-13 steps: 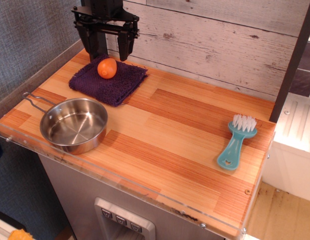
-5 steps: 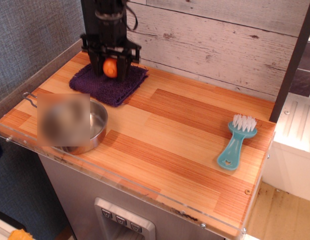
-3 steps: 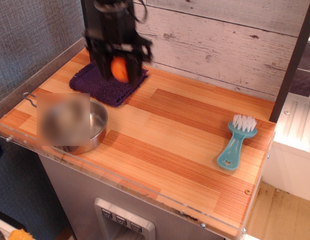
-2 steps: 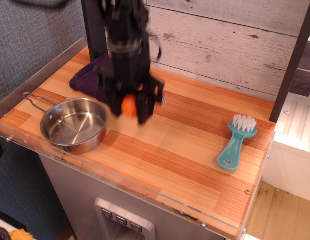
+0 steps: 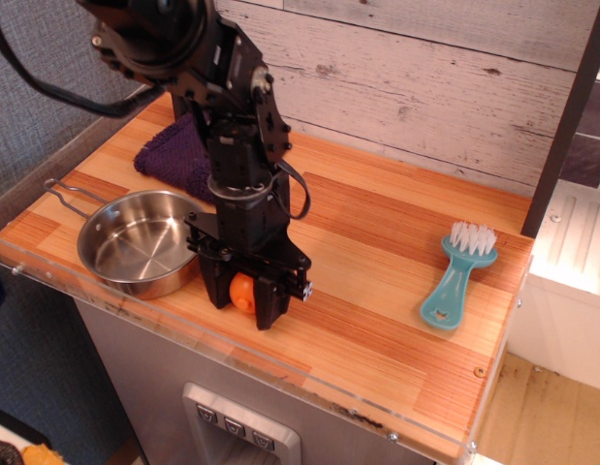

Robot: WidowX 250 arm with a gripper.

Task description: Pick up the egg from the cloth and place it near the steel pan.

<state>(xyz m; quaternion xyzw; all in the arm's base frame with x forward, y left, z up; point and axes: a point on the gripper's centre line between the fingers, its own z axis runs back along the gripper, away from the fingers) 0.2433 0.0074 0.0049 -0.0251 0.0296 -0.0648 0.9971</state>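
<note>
the egg (image 5: 242,292) sits between the two fingers (image 5: 266,308) of the gripper (image 5: 241,302), which are closed on it, low over the worktop (image 5: 377,242) and just beside the right rim of the steel pan (image 5: 142,243). the cloth (image 5: 173,155) behind is bare. i judge the step is the placing: next the fingers must open and rise straight up. the front edge is near, so the egg could roll off; open room lies to the right, toward the brush (image 5: 457,274).
</note>
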